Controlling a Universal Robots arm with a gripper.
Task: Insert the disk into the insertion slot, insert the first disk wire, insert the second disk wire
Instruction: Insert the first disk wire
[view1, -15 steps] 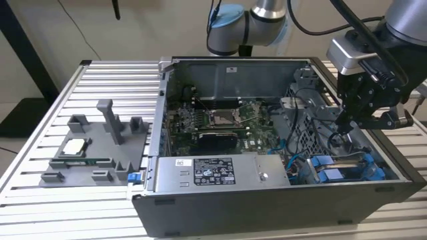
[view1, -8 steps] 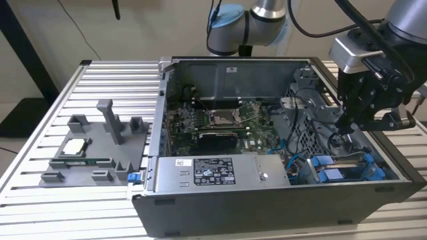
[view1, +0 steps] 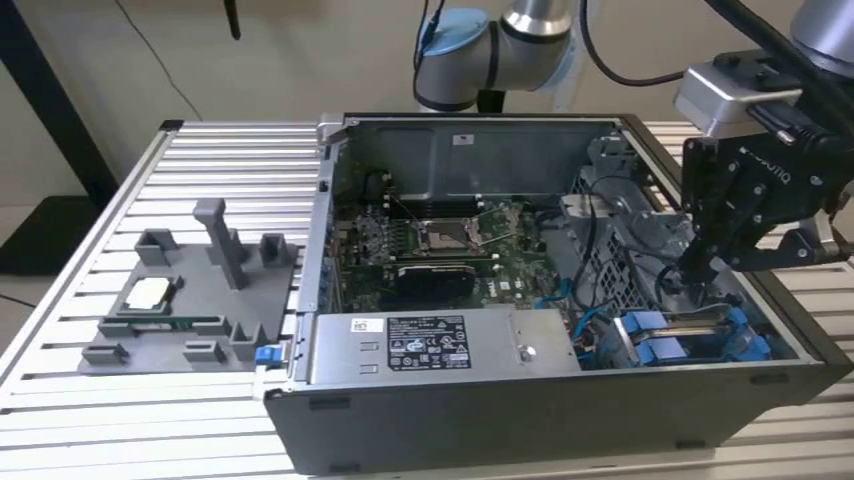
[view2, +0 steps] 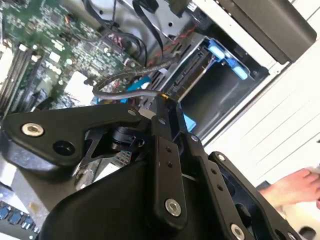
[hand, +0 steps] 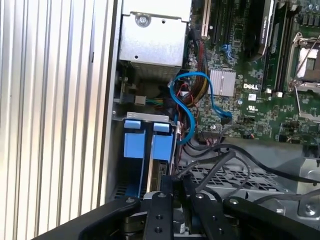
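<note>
My gripper (view1: 687, 272) reaches down inside the dark computer case (view1: 534, 420), at its right end in the exterior view. It hangs just above two blue drive carriers (view1: 654, 345). The disk (hand: 162, 147) stands in the insertion slot (hand: 150, 116), next to a second blue carrier (hand: 134, 145). In both wrist views the gripper (hand: 173, 182) (view2: 164, 102) is shut on the end of a black wire (hand: 215, 162) (view2: 125, 85), right at the disk's (view2: 192, 75) rear edge. The fingers hide the wire's plug and the disk's socket.
The motherboard (view1: 427, 240) fills the case floor, and a labelled power supply (view1: 427, 340) lies at the front. A blue cable (hand: 192, 80) loops beside the bay. A grey fixture plate (view1: 187, 300) lies on the slatted table to the exterior view's left. A person's hand (view2: 292, 187) rests outside the case.
</note>
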